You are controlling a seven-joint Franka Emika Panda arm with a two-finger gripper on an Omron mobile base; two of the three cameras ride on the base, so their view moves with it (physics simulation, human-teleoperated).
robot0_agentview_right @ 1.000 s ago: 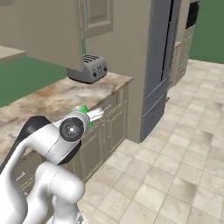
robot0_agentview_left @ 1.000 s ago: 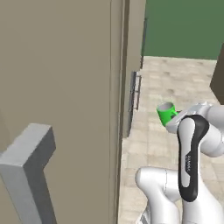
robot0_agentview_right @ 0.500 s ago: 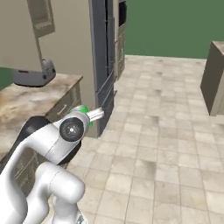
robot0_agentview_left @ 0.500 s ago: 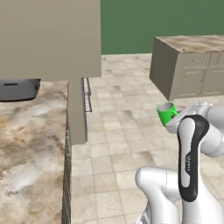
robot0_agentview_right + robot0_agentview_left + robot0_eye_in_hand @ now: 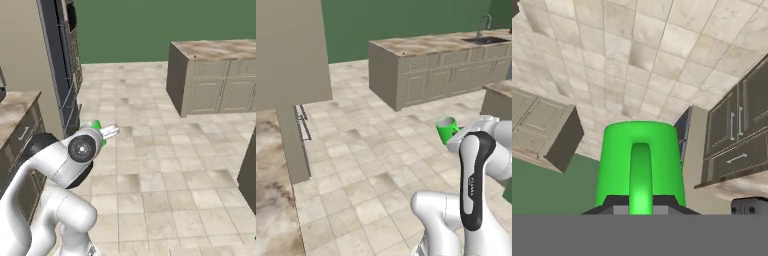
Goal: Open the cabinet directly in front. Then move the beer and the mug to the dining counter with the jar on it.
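I hold the small bright green mug with its loop handle (image 5: 640, 167) clamped in my gripper (image 5: 640, 205), jaws narrow on it; it sits at centre right of the left base view, just above my white arm (image 5: 476, 185). My step, I judge, is carrying it to the long marble-topped dining counter with sink and arched faucet (image 5: 426, 45) at upper right; I should keep the mug level and the grip firm while the base turns, then approach from the open tiled floor (image 5: 371, 165). A second ago a beige panel filled the left base view; now that view has swung round to the counter; the mug sits unchanged in my jaws.
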